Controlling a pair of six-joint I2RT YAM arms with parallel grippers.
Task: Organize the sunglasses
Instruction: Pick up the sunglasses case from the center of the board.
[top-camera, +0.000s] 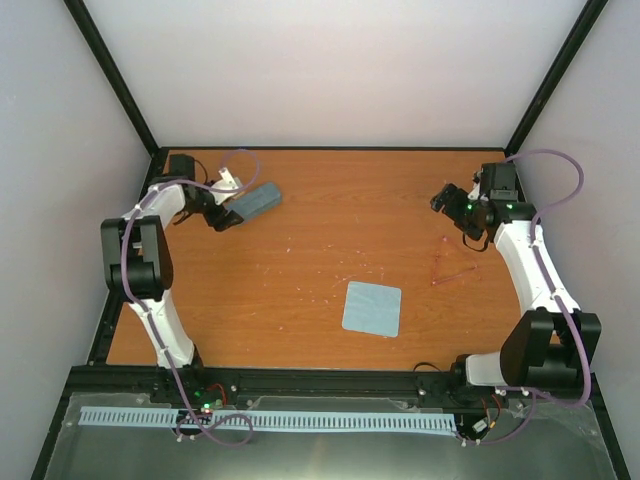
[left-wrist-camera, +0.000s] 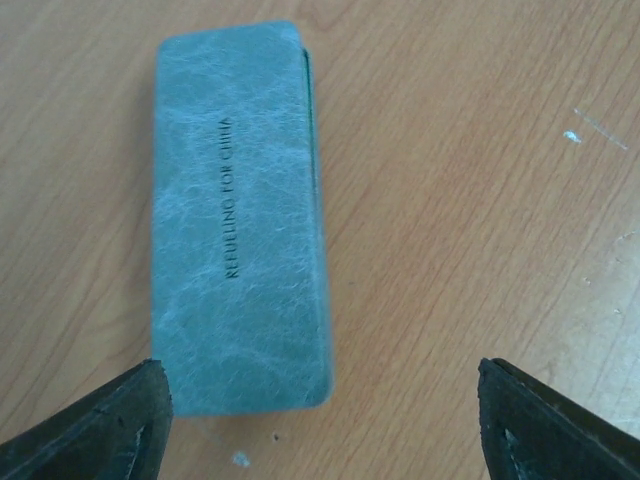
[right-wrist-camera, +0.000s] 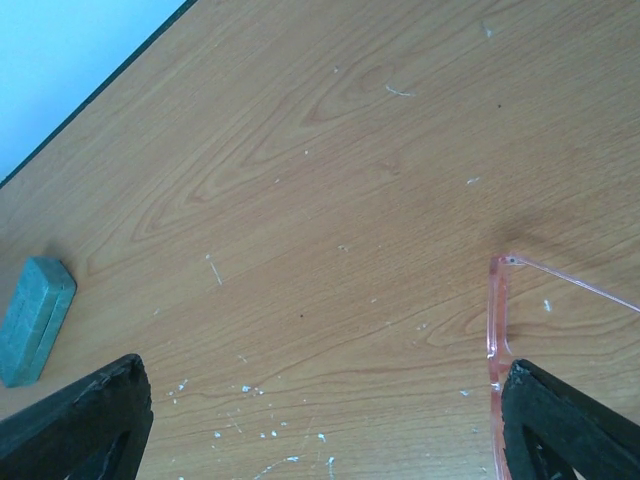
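Bench (top-camera: 320, 250): orange wood grain, with pale specks scattered over the surface.

Sunglasses (top-camera: 438, 270): lying flat on the right side of the bench, beside the right arm and to the right of the cloth (top-camera: 372, 308). They are well apart from the case (top-camera: 255, 200). The frame is thin, pink and translucent, and faint against the wood. In the right wrist view one frame edge (right-wrist-camera: 495, 330) runs just beside the right-hand finger (right-wrist-camera: 570, 425), and a thin arm runs off to the right. Nothing grips them.

Right end effector (right-wrist-camera: 320, 380): released, fingers spread wide above bare wood, holding nothing. From above it sits (top-camera: 447, 200) beyond the sunglasses, toward the far edge.

Left end effector (left-wrist-camera: 320, 380): released, fingers wide apart, empty. From above it is (top-camera: 228, 213) at the far left corner.

Case (left-wrist-camera: 240, 270): blue-grey oblong, closed and lying flat. Its near end is just beside the left-hand finger (left-wrist-camera: 100, 430).

Cloth: pale blue square, flat, near the bench centre.
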